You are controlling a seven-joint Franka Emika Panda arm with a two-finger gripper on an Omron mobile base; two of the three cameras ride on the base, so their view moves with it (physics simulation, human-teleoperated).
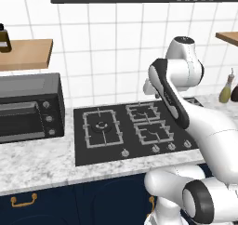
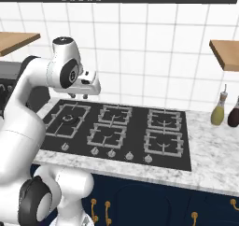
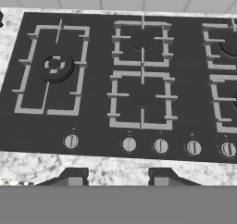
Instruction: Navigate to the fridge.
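Left base view: the toaster oven (image 1: 30, 108) sits at left, the cooktop (image 1: 135, 131) at centre. Right base view: the gripper (image 2: 80, 95) hangs above the burners. Hand view: fingertips (image 3: 74, 176) apart, holding nothing. No fridge is visible from here; driving off blindly risks clipping the counter (image 2: 214, 159).

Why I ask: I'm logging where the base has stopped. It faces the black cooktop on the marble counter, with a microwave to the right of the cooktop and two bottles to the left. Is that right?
The sides are swapped. In the left base view the microwave stands left of the cooktop and the two bottles stand to its right, all on the marble counter.
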